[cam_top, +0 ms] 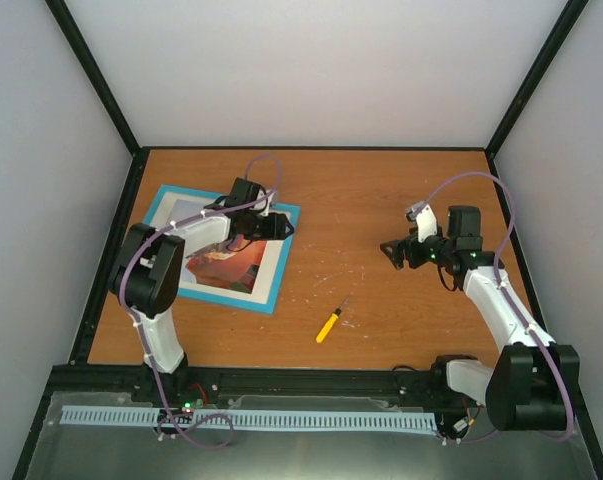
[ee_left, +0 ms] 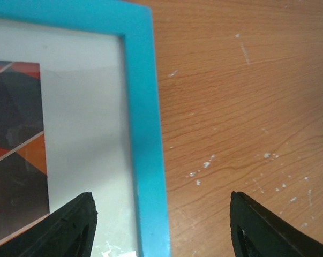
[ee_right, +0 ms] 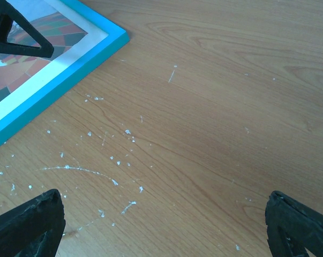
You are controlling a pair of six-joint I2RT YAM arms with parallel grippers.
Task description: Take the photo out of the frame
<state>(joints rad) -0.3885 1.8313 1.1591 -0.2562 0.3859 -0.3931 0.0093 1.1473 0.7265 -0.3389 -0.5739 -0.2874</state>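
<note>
Left gripper: jaws partly open, empty, straddling turquoise frame edge; photo inside; next I close, then lift

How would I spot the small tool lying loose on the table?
On the wooden table, look right of the turquoise frame, toward the near edge. A small screwdriver lies there alone; its yellow handle is the only yellow thing on the table.
</note>
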